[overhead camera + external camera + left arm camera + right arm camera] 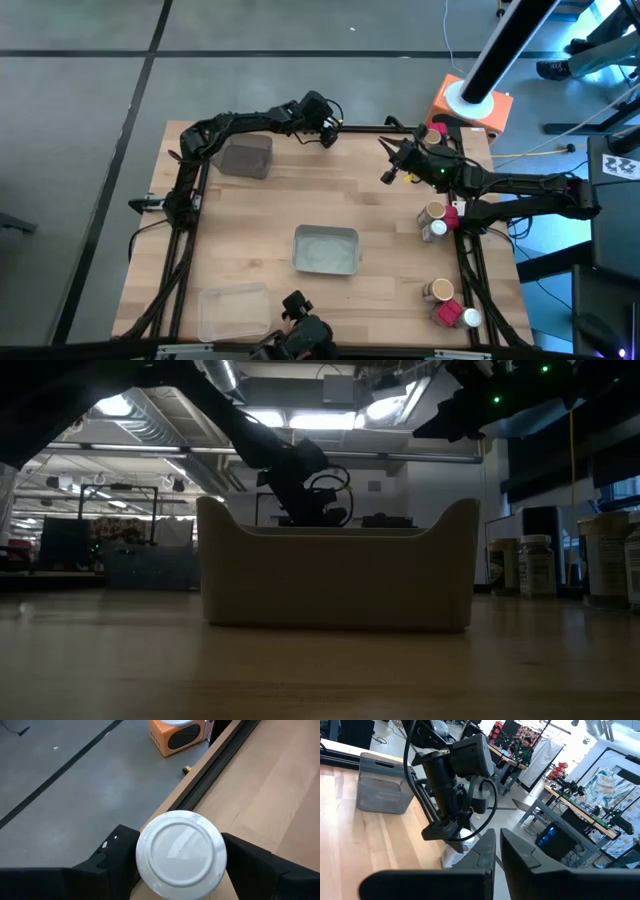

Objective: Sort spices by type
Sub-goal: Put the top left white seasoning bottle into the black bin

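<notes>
Three trays sit on the wooden tabletop [250, 235]: a dark grey one [246, 157], a pale grey one [326, 249], a clear one [232, 311]. We see nothing in any, so sorting looks barely begun. Our left fingers [125, 865] stand spread around a white-capped jar [181, 852] at the far edge; whether they touch it we cannot tell. Our right fingers [496, 852] are pressed together, empty. We count roughly eight more spices in three clusters [437, 220] along the right edge.
</notes>
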Controlling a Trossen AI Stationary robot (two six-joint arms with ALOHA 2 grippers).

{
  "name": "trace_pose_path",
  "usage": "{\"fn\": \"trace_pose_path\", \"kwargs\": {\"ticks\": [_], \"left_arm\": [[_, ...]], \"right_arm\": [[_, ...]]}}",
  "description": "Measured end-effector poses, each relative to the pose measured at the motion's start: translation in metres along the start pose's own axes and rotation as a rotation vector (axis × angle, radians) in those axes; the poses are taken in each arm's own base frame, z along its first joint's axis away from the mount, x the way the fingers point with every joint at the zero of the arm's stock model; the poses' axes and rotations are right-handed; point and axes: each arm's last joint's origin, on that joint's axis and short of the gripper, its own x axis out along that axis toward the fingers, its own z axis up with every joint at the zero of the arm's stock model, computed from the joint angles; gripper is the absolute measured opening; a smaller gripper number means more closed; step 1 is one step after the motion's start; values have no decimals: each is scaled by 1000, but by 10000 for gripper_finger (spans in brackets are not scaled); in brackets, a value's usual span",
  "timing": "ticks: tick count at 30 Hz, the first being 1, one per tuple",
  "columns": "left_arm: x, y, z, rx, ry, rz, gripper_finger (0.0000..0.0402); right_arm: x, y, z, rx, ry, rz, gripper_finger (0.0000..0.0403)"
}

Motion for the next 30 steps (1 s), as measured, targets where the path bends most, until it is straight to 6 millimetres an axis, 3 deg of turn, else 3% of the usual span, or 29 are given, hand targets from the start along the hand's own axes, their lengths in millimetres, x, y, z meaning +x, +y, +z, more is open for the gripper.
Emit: {"fn": "trace_pose_path", "kwargs": {"ticks": [4,11,20,25,30], "left_arm": [[0,0,2,-9,-19,3,247],[0,0,3,-17,-29,4,190],[-1,-4,4,4,-33,-1,192],[-19,-14,11,47,-33,-16,192],[-57,-23,25,101,-49,-30,191]], "right_arm": [[0,0,0,-1,0,0,28],[0,0,0,-3,0,0,28],[0,0,0,-4,1,1,28],[0,0,0,-8,1,1,28],[0,0,0,-30,1,1,28]]}}
